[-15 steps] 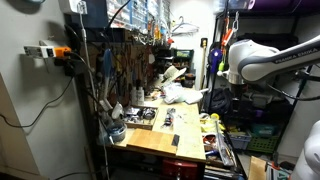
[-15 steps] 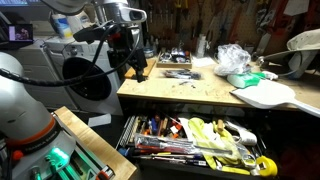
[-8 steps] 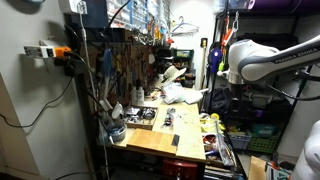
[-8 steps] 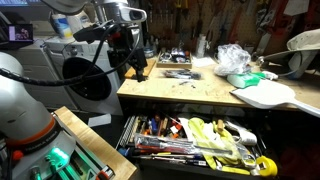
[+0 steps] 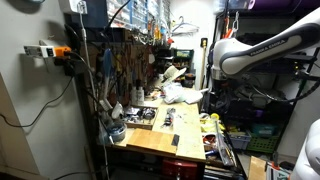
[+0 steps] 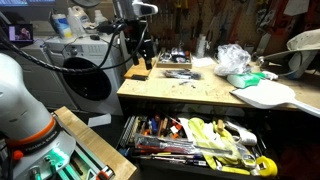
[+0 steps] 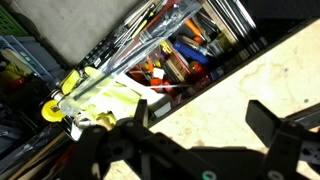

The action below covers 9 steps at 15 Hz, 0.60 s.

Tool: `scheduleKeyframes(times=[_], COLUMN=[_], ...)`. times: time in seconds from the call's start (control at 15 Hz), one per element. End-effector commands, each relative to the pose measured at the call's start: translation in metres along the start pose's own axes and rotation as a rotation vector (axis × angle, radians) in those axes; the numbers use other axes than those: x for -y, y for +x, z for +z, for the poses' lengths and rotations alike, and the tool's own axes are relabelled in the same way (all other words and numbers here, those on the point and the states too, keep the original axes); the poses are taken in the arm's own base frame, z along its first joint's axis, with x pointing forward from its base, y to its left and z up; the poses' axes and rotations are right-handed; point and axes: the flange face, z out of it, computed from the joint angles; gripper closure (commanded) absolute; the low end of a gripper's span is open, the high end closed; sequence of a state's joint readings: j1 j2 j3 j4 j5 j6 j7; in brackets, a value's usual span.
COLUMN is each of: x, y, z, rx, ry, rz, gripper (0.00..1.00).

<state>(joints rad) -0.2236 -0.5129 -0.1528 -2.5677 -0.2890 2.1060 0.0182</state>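
Observation:
My gripper (image 7: 210, 125) is open and empty, its two dark fingers spread wide over the pale wooden workbench top (image 7: 235, 85). It hangs above the bench's edge, just beside the open tool drawer (image 7: 170, 55). In an exterior view the gripper (image 6: 147, 55) hovers over the bench's left end (image 6: 200, 92), close to a shallow tray of small parts (image 6: 175, 62). In an exterior view the arm (image 5: 250, 55) reaches in above the bench (image 5: 165, 140); the gripper itself is hard to make out there.
The open drawer (image 6: 190, 140) holds several screwdrivers, pliers and yellow-handled tools (image 6: 215, 135). A crumpled plastic bag (image 6: 232, 58) and a white dustpan (image 6: 270, 95) lie on the bench. A pegboard of tools (image 5: 125, 65) lines the back. A white machine (image 6: 85, 75) stands beside the bench.
The arm has swung toward the bench. The gripper has moved a little, still over the bench's top near the tray.

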Motion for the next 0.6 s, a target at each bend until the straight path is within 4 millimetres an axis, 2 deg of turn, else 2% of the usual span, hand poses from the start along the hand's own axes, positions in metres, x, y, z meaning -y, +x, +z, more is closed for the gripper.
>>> scheduleKeyframes(times=[0.0,0.4,0.53], x=[0.009,0.027,0.039], y=[0.056,0.133,0.155], z=[0.015,0.038,0.043], rx=[0.023,0.031,-0.004], ry=[0.029,0.079,0.126], rz=[0.162,0.388,0.398], gripper=[0.0,0.0,0.0])
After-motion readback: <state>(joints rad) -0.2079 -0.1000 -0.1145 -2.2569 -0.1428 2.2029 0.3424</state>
